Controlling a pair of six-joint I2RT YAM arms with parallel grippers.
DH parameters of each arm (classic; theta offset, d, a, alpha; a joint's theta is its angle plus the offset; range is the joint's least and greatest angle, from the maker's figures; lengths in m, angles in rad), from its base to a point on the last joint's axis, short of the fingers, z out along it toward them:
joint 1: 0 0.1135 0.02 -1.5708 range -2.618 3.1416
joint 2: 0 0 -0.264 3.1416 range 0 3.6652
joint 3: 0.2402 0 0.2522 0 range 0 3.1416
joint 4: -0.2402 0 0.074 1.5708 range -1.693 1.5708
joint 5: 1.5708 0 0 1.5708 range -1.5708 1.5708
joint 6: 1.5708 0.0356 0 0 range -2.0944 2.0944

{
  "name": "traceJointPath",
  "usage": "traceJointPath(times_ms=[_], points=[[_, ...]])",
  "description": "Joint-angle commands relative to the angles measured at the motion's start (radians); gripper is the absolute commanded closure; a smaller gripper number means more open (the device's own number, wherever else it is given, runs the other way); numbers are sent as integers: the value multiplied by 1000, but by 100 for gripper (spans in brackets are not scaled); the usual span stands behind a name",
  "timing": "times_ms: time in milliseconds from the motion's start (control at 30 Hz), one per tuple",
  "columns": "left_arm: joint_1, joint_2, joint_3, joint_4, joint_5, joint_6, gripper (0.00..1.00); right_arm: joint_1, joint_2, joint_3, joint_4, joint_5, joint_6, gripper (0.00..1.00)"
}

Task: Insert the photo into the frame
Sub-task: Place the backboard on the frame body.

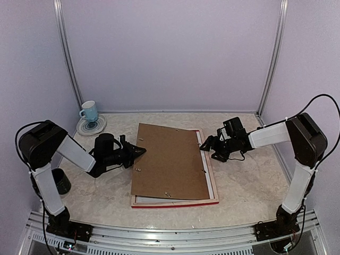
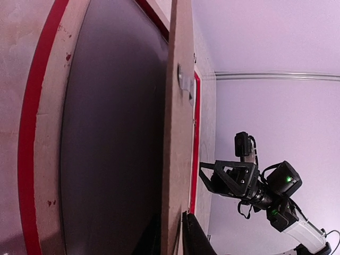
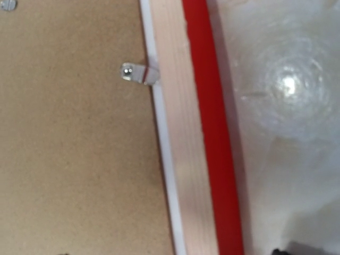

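The aluminium rail (image 1: 170, 236) along the near edge carries both arm bases. Beyond it, the bench (image 1: 249, 186) holds the work at its middle.

1. Backing board (image 1: 170, 159): brown, it lies on top of the frame, skewed. It covers the left bar, while a white strip (image 3: 164, 159) shows along its right side. In the left wrist view its left edge stands raised, with shadow beneath.
2. Frame (image 1: 175, 202): face down mid-bench, pale wood back up, red outer edges showing.
3. Photo: not visible. It may lie under the board, but this cannot be confirmed.
4. Right gripper (image 1: 210, 147): jaws spread wide and holding nothing, one finger on each side of the frame's right bar.
5. Left gripper (image 1: 141, 151): fingers on either side of the board's left edge. Whether they clamp it cannot be told.
6. Clip (image 3: 139, 74): a small tab on the board, near the right bar.
7. Cup (image 1: 89, 111): on a saucer at the far left corner, well apart from the work.

Probable faults:
- If lowered while skewed, the board would likely rest on the left bar instead of seating in the recess, and the clip would not engage.
- Sliding the board square could drag whatever lies beneath it.
- A push from the spread right gripper could shift the frame across the bench
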State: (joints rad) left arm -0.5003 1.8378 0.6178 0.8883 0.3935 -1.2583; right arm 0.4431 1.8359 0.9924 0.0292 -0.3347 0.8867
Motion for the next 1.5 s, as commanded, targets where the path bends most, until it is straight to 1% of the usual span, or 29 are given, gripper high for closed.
traceJointPath(times_ms=[0,67,167,300,433,633,733,867,933,1033,1233,1300,1467], points=[[-6,5,-7,66,27,2,84,-6,16,19,12,-6,-2,19],[-6,-2,-5,49,24,14,81,-6,18,20,13,-7,-1,19],[-6,-14,7,10,22,42,73,-6,21,18,15,-7,1,19],[-9,-38,24,-56,7,88,60,-6,26,15,16,-12,3,19],[-10,-56,42,-114,-2,123,52,-6,25,15,15,-12,4,19],[-11,-74,59,-180,-18,163,44,-6,2,39,-21,27,-19,19],[-10,-85,70,-215,-29,184,42,-6,-8,76,-82,77,-49,19],[-11,-99,81,-259,-46,207,41,-3,-17,134,-175,200,-105,19],[-11,-105,82,-271,-55,214,39,-1,-21,168,-230,259,-133,19],[-11,-114,82,-294,-73,224,36,0,-26,207,-263,313,-178,20],[-10,-139,80,-335,-110,247,29,18,12,317,-303,312,-274,23],[-10,-148,83,-349,-116,255,23,29,44,360,-322,300,-297,23],[-9,-165,82,-376,-130,272,20,61,141,482,-384,306,-343,23]])
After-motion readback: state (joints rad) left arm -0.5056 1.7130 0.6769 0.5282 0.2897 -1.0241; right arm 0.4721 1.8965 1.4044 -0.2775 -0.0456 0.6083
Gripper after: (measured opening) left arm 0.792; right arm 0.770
